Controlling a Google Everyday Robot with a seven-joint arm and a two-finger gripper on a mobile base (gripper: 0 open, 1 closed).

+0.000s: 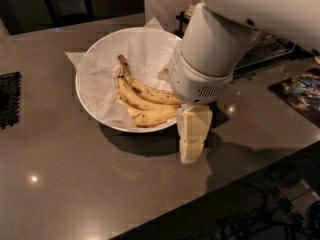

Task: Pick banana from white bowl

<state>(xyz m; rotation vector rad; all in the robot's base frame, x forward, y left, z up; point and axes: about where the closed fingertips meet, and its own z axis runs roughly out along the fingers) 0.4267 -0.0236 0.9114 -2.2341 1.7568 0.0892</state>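
The white bowl (95, 54), lined with crinkled white paper, stands at the middle back of the dark counter. Brown-spotted yellow bananas (145, 96), joined at a dark stem, lie in its right half. A small yellow-brown piece (163, 73) shows at the edge of my arm. It looks like a separate small scrap, and the arm hides the rest of it. My gripper (192, 136) points down just outside the bowl's front right rim, well above the counter. It holds nothing that I can see.
My bulky white wrist (210, 59) covers the bowl's right side. A black grate (9, 99) lies at the left edge. A dark rack (265, 49) and a printed mat (300, 91) are at the right. The counter's front edge runs diagonally at lower right.
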